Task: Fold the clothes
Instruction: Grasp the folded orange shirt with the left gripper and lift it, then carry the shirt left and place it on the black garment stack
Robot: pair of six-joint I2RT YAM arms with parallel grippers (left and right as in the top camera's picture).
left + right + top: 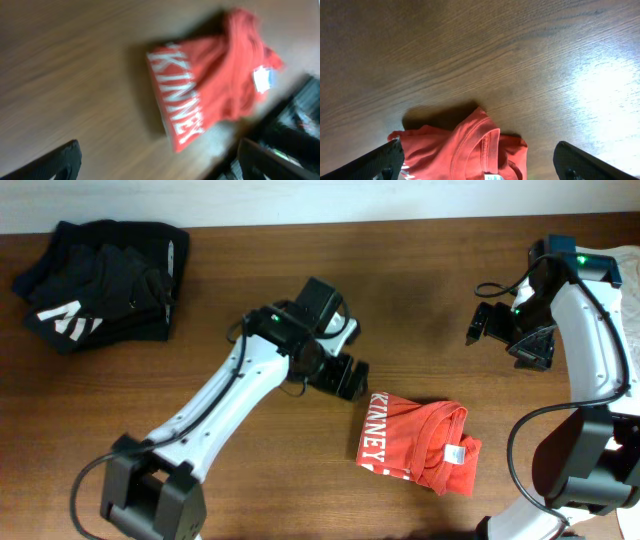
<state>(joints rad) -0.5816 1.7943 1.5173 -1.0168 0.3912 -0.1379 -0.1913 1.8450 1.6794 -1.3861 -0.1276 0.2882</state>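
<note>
The red-orange cotton T-shirt with white lettering (415, 442) lies bunched at the brown wooden table's (250, 240) 5 o'clock. The left gripper (348, 358), at its 10 o'clock, and the right gripper (505, 340) hang released, empty. Grabbing that heap could pinch 2 layers together.

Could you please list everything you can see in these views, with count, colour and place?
T-shirt: one, red-orange with white lettering and a white neck label, folded over on the table, lower right of centre.
Black garments: one pile, black with white stripes, top left.
White fabric: one, white, right edge, mostly cut off.
Table: one, brown wood, under everything.
Left gripper: one, black, open and empty, beside the T-shirt's upper left.
Right gripper: one, black, open and empty, upper right.
</note>
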